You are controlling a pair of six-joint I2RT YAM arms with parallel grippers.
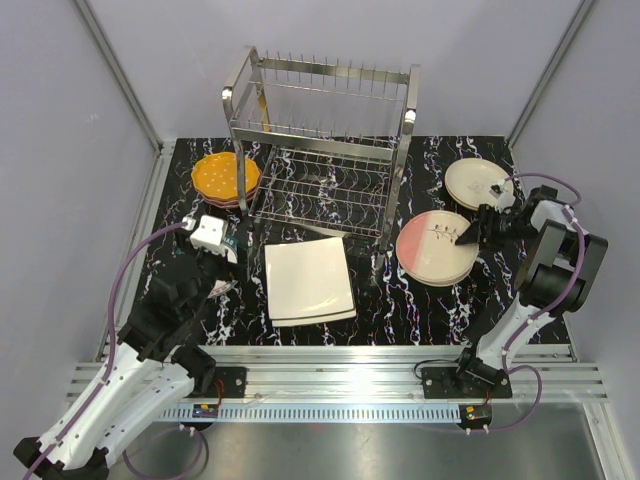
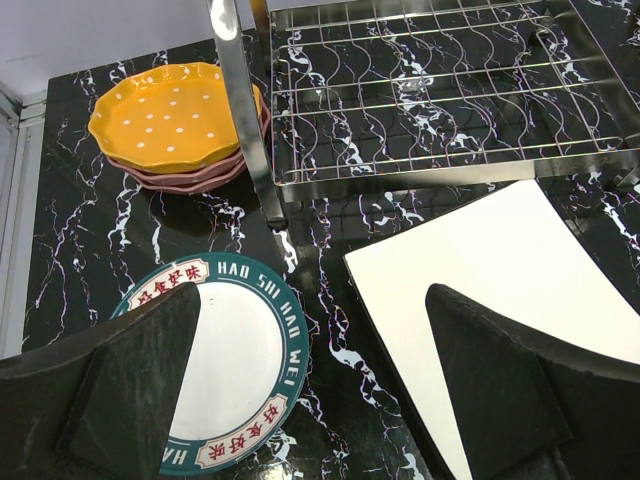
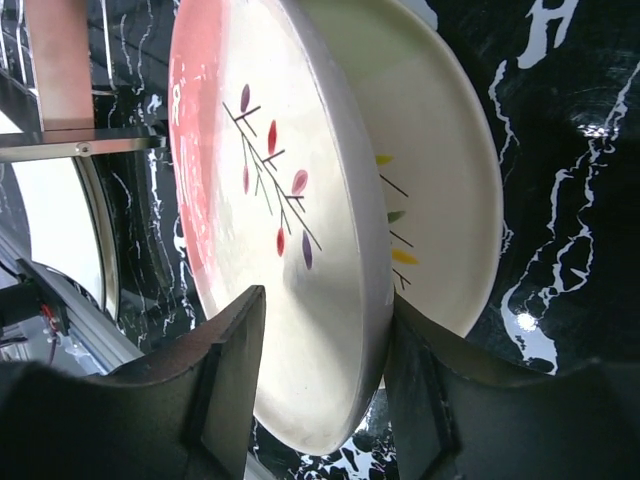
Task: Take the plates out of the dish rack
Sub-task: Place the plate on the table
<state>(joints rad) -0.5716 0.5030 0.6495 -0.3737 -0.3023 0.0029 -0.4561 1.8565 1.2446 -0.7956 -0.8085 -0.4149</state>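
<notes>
The chrome dish rack (image 1: 325,130) stands at the back with no plates in it. An orange plate (image 1: 225,175) lies on a maroon-pink one at its left. Cream square plates (image 1: 308,280) lie in front of it. My left gripper (image 1: 215,240) is open and empty, hovering above a white plate with a dark lettered rim (image 2: 230,360). My right gripper (image 1: 470,235) straddles the rim of the top pink-and-cream plate (image 3: 290,150), which lies on another plate (image 3: 440,200). One finger (image 3: 430,380) is under the rim. The other finger (image 3: 225,370) stands slightly off it. A cream round plate (image 1: 478,183) lies at far right.
The black marbled table (image 1: 400,300) ends at a metal rail in front and grey walls on the other sides. A rack post (image 2: 245,110) stands between the orange plate (image 2: 170,115) and the square plate (image 2: 500,270). Purple cables loop beside both arms.
</notes>
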